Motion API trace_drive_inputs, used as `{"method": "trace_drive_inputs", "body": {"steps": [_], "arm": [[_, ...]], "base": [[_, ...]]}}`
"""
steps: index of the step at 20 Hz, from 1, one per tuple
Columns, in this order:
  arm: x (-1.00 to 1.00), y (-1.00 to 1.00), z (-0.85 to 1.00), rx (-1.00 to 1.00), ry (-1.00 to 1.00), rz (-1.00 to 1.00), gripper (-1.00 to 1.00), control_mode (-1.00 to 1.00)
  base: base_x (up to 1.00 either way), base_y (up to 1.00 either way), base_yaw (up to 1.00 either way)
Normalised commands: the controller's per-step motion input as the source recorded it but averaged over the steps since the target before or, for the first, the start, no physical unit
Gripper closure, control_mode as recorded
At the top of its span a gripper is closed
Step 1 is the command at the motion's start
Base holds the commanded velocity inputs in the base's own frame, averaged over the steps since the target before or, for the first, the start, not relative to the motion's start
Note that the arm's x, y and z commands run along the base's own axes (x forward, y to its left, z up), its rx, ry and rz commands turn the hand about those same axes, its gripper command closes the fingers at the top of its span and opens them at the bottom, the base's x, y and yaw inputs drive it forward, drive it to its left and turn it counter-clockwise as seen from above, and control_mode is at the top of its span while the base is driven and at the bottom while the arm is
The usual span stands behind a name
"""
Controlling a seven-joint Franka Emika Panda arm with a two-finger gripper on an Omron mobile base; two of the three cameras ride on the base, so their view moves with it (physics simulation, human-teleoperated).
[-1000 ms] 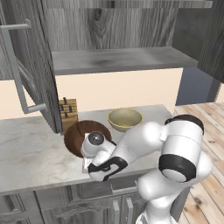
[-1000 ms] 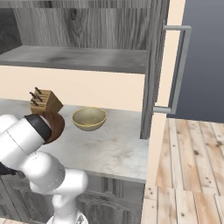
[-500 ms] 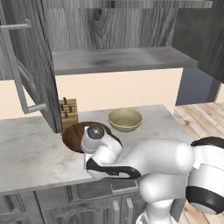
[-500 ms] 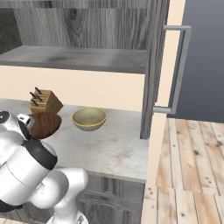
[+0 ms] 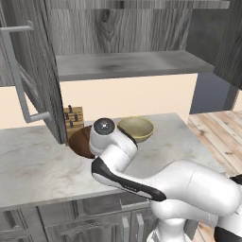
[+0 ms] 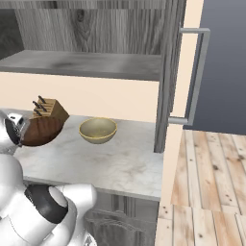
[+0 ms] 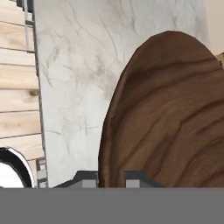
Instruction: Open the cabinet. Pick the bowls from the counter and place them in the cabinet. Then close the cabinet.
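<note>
Currently two bowls show: one brown bowl (image 7: 170, 118) (tilted) pinched by the end effector (image 7: 111, 180), one beige bowl (image 6: 98, 130) on the counter (image 6: 110, 163).

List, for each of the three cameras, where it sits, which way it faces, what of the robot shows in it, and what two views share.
Left base view: behind the arm's left, looking forward and down at the counter and open cabinet; white arm at lower right.
Right base view: behind its right, same scene; arm at lower left.
Hand view: on the hand, looking along the gripper, shut on the brown wooden bowl.
Both base views share the beige bowl and knife block.
</note>
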Motion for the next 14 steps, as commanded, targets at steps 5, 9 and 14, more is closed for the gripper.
{"method": "trace_drive_inputs", "body": {"steps": [5, 9, 14], "arm": [[-0.55, -0.44, 0.49, -0.05, 0.04, 0.0, 1.0, -1.0], [-0.53, -0.41, 0.39, -0.04, 0.0, 0.0, 1.0, -1.0], [-0.38, -0.31, 0.3, -0.05, -0.01, 0.0, 1.0, -1.0]], "base": [[0.0, 0.0, 0.0], [0.0, 0.0, 0.0], [0.0, 0.0, 0.0]]}}
